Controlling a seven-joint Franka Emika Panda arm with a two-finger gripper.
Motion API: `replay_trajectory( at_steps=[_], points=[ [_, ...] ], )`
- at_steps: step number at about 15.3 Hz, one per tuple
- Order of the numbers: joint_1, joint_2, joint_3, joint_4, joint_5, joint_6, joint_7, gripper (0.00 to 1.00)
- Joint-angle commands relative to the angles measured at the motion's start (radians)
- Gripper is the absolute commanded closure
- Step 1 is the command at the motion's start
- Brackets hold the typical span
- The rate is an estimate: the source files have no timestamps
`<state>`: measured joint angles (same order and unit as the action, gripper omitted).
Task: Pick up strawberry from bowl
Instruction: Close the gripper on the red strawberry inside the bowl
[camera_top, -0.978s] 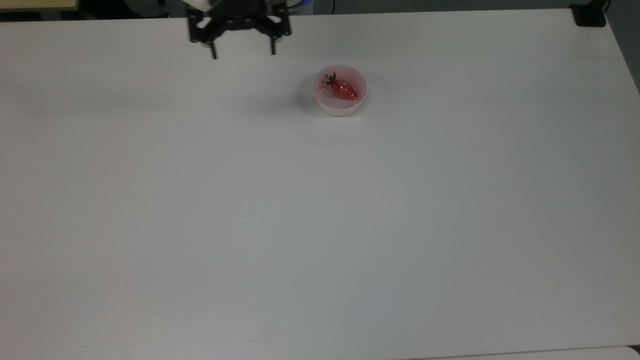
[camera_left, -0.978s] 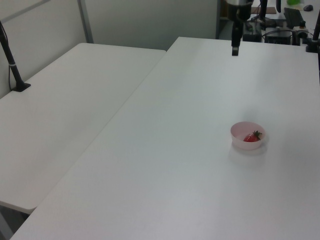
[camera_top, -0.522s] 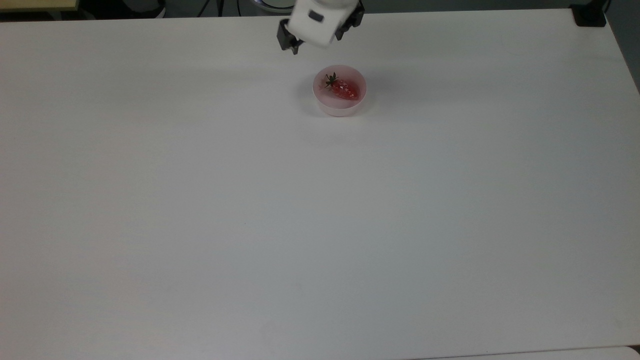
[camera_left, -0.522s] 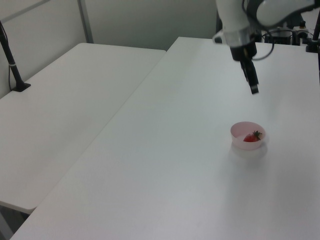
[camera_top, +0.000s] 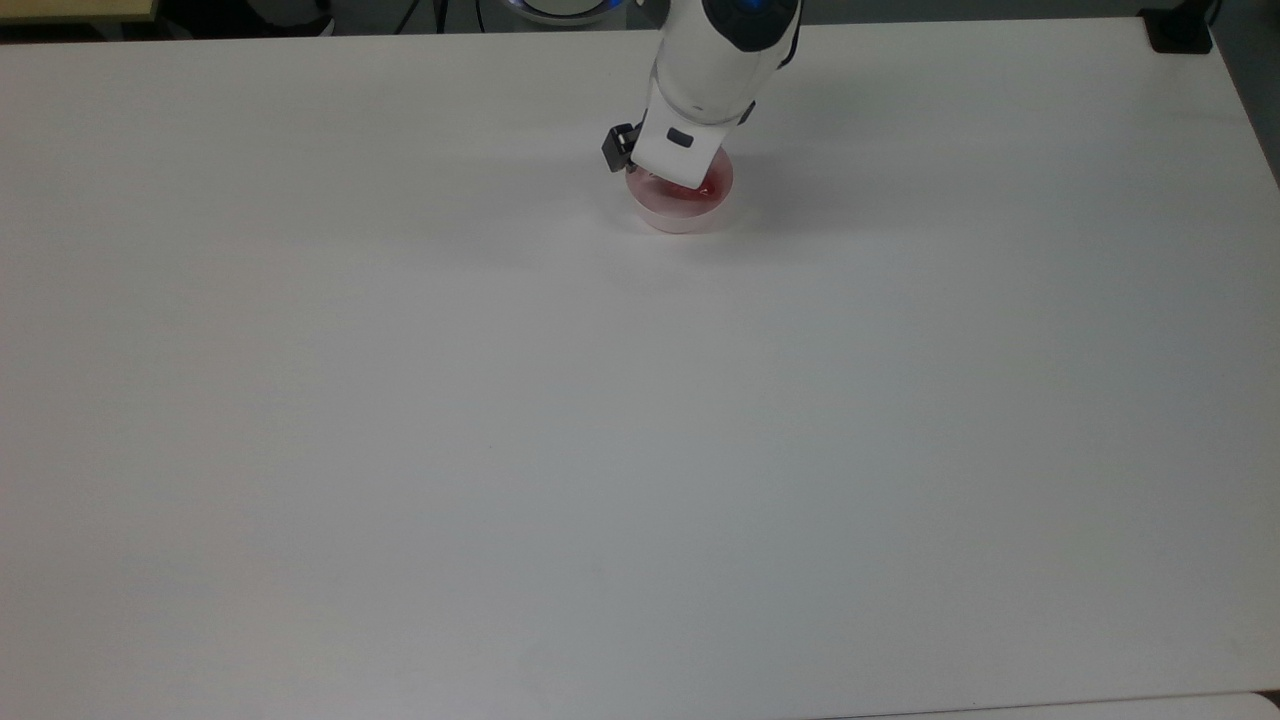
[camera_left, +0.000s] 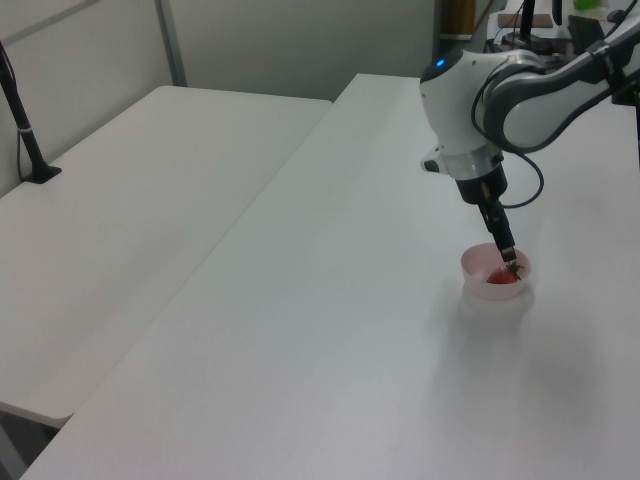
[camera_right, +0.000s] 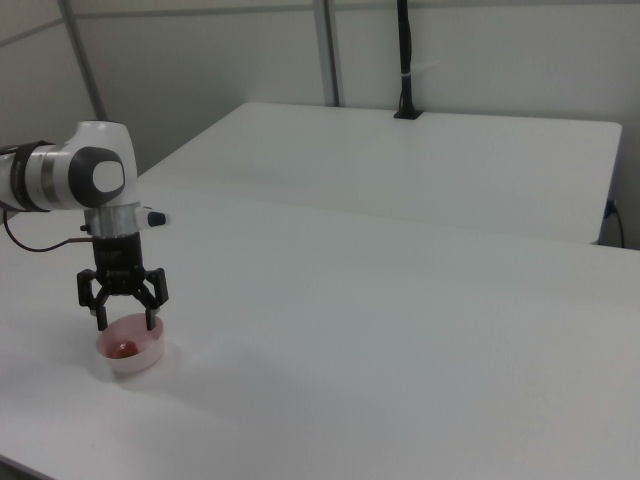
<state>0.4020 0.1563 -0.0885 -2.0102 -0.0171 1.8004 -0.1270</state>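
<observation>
Inside bowl (camera_right: 130, 352), far on table (camera_top: 600, 450): strawberry (camera_right: 124, 348), not yet grasped. Gripper (camera_right: 124, 322) poised directly above bowl rim, jaws spread wide. Approach step. Next: descend straddling berry, avoid wall, close gently, then lift straight up.

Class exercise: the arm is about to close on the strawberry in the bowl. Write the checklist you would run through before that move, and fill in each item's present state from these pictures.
1. Small glossy red strawberry lies inside the pale pink round plastic bowl: ok.
2. Black two-finger gripper is open, one fingertip either side above the bowl in the right view: ok.
3. Gripper is over the bowl, not beside it, in the top view and the left view: ok.
4. Fingertips are low enough to straddle the strawberry: not yet.
5. Fingers clear the bowl's rim: cannot tell.
6. Bowl sits upright and flat on the white table: ok.
</observation>
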Motion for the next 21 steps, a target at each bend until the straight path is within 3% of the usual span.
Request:
replay_trajectory(
  at_steps=[1,3,10,13,15,17,21],
  points=[
    [0.04,0.018,-0.007,-0.021,0.005,0.068,0.076,0.11],
    [0.038,0.022,-0.007,-0.024,0.002,0.068,0.076,0.19],
    [0.037,0.066,0.003,-0.038,-0.004,0.07,0.052,0.19],
    [0.035,0.089,0.003,-0.038,-0.02,0.083,0.049,0.31],
    [0.029,0.094,0.003,-0.038,-0.02,0.097,0.024,0.33],
    [0.028,0.097,0.003,-0.038,-0.02,0.1,0.015,0.48],
    [0.024,0.082,0.003,-0.029,-0.018,0.082,0.01,0.57]
  ],
)
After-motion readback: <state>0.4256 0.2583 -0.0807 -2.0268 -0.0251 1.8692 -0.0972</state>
